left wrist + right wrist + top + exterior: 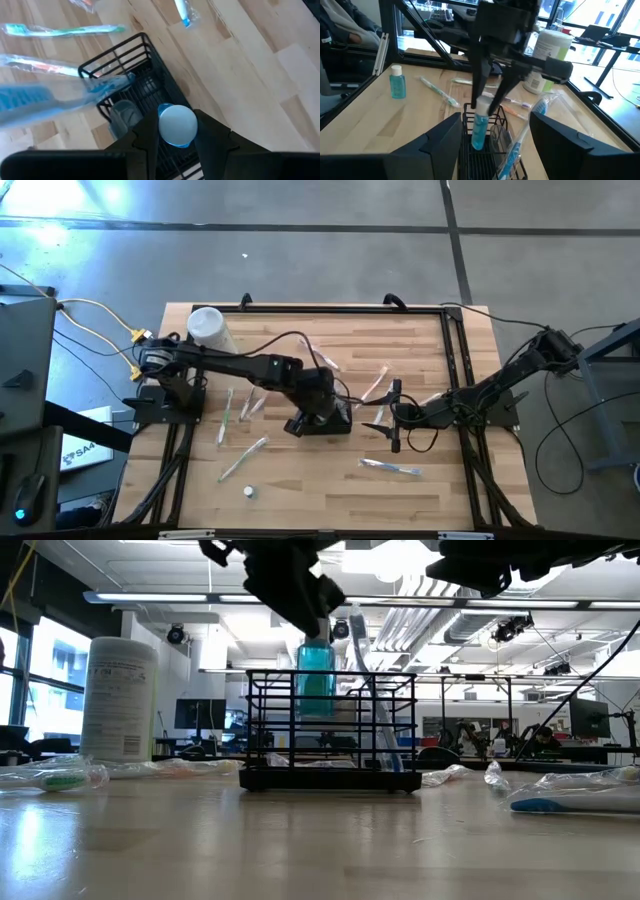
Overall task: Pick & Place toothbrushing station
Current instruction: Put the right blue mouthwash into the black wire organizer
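The black wire holder point(330, 730) stands on the wooden table near its middle; it also shows in the high view point(338, 426). A wrapped blue toothbrush point(378, 690) leans out of it. My left gripper point(177, 134) is above the holder, shut on a small blue bottle point(316, 680) with a white cap, whose lower part is inside the holder. My right gripper point(495, 150) is open and empty just to the right of the holder point(485, 150), facing it; it also shows in the high view point(385, 423). My left gripper pinches the blue bottle at its white cap point(483, 106), one finger point(145, 137) on each side. The fingers come from above, pointing down. The bottle hangs upright below them, its lower half point(477, 135) within the holder's wires; its bottom is still well above the holder's floor.
A tall white cylindrical container point(120, 700) stands at the table's far left. Several wrapped toothbrushes point(242, 458) lie left and right of the holder, one point(392, 468) toward the near right. A second small blue bottle point(397, 82) stands near the front edge.
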